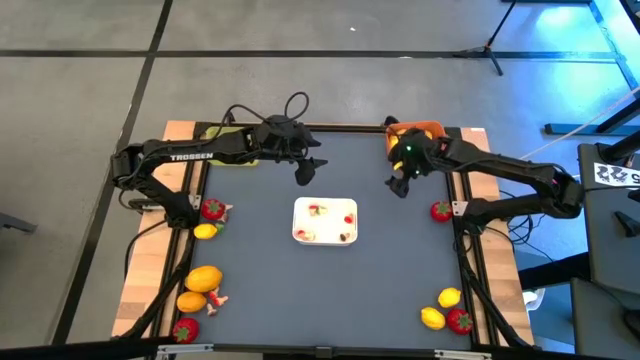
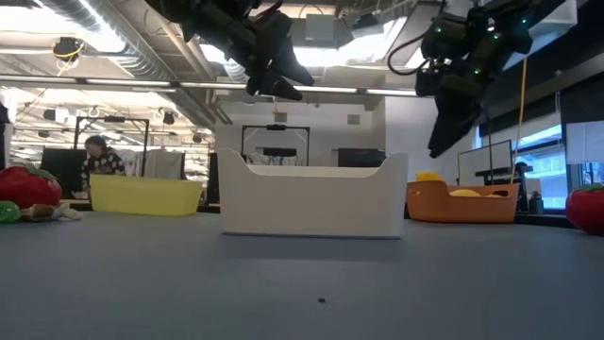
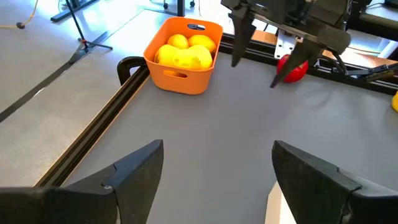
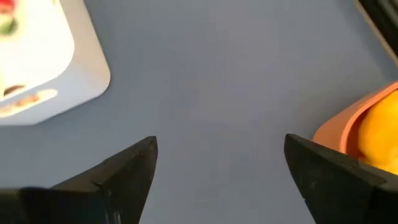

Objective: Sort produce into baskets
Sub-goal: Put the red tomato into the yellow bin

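While yellow toy lemons [image 3: 183, 50] already fill the orange square plastic basket [image 3: 180, 78] at the far right corner of the grey table mat [image 1: 250, 260], much of the toy produce lies scattered well away from the flat white rectangular tray [image 1: 325, 221] at the mat's centre. To the tray's right sits a red strawberry piece [image 1: 441, 210]; to its left, at the mat's edge, a second red strawberry [image 1: 212, 209] lies just beside a small yellow lemon [image 1: 204, 231]. Nearer the front-left corner are a large yellow-orange fruit [image 1: 204, 279], a smaller orange one [image 1: 191, 301] and another strawberry [image 1: 185, 329]; at the front right, two yellow pieces [image 1: 440, 308] flank a red one [image 1: 459, 320].

Behind the tray, the left gripper [image 1: 306, 170] hangs above the mat with its fingers spread and empty, as its wrist camera confirms. The right gripper [image 1: 400, 184], beyond the tray's right rear corner and near the orange basket, is likewise parted and holds nothing.

Only the low view shows the yellow-green square tub [image 2: 146, 195] clearly, standing left of the tray's tall white wall; overhead it is largely hidden under the left arm. The low view also catches a person [image 2: 97, 156] in the room behind. Only the overhead and right wrist views reveal small red and green scraps [image 1: 320, 211] inside the tray.
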Controlling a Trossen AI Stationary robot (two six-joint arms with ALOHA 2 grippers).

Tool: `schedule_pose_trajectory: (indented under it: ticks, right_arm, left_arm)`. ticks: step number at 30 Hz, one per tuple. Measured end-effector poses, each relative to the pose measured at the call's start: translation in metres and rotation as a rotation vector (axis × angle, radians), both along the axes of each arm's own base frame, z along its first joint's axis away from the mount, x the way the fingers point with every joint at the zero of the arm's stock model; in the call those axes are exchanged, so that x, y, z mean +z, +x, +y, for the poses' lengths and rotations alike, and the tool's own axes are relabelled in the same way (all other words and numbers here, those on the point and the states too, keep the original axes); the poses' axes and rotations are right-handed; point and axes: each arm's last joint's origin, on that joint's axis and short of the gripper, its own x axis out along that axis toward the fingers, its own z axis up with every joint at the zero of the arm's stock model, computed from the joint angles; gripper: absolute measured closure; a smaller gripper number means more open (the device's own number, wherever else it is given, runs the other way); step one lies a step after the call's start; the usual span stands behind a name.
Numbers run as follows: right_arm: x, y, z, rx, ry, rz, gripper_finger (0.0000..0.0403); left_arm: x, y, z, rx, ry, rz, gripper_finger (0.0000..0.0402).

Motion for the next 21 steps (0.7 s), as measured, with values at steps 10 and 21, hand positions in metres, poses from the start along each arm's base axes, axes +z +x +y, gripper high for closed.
schedule_pose_trajectory:
  ticks: [10, 21]
  right_arm:
    - [-0.005, -0.004, 0.020, 0.007, 0.078, 0.112, 0.0056]
    - [0.006, -0.033, 0.034, -0.066, 0.124, 0.196, 0.0056]
  left_arm:
    - [0.000, 0.000, 0.000, -0.002, 0.003, 0.001, 0.0107]
    - [0.000, 0.000, 0.000, -0.002, 0.003, 0.002, 0.0107]
